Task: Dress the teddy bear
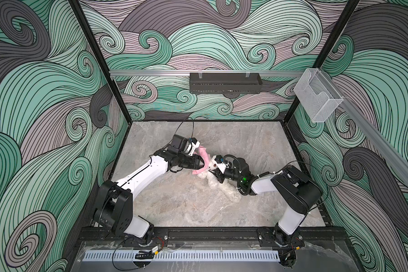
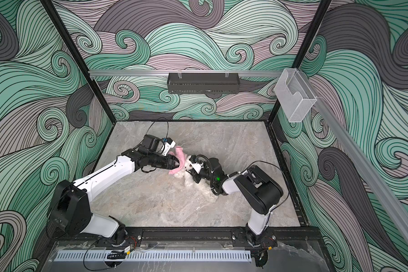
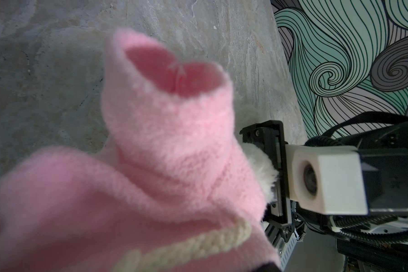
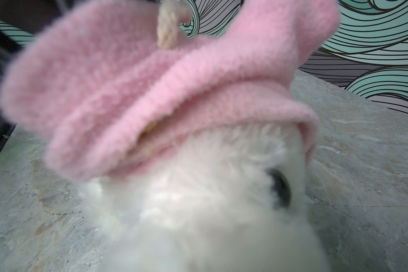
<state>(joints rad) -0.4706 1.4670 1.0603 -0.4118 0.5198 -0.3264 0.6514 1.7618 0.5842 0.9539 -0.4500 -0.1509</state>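
Grey stone-look surface (image 1: 198, 212), wave-patterned walls. The teddy bear (image 4: 198, 200) lies on it, clamped by the right hand (image 1: 215, 174). The pink shirt (image 3: 170, 146) caps the bear's head, hem just above its eye. The left hand (image 1: 201, 163), beside the head, is buried in knit — pinching or spreading, I cannot tell. Risks, as I judge them: the bunched hem slips off, or a hard pull drags the bear free — fur gives little purchase.

Swirl-patterned walls (image 1: 198, 35) enclose a grey marbled floor (image 1: 245, 146).

Black tray (image 1: 225, 83) and clear bin (image 1: 317, 99) hang on patterned walls (image 1: 45, 117).
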